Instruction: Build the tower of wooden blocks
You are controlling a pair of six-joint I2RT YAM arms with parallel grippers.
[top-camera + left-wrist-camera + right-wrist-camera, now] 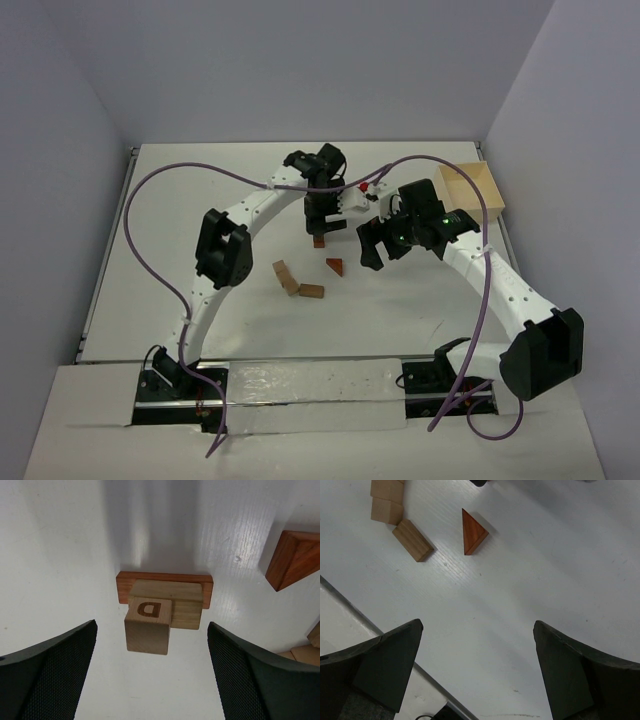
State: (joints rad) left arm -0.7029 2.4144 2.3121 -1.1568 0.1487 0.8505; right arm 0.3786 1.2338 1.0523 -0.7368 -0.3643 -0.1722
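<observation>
The wood block tower (148, 625) is a short stack seen from above in the left wrist view. A reddish-brown flat bar (165, 581) lies at the bottom, a tan block (187, 607) rests on it, and a pale cube marked D sits on top, shifted left. My left gripper (152, 675) hangs open over the stack, its fingers wide on both sides and touching nothing. In the top view the tower (319, 241) shows just under that left gripper (318, 228). A red-brown triangular wedge (472, 532) lies loose on the table. My right gripper (477, 670) is open and empty, right of the wedge (334, 265).
Loose tan blocks (287, 277) and a brown bar (312, 291) lie front-left of the tower; the right wrist view shows them too (412, 540). A pale wooden box (470, 192) stands at the back right. Purple cables loop over both arms.
</observation>
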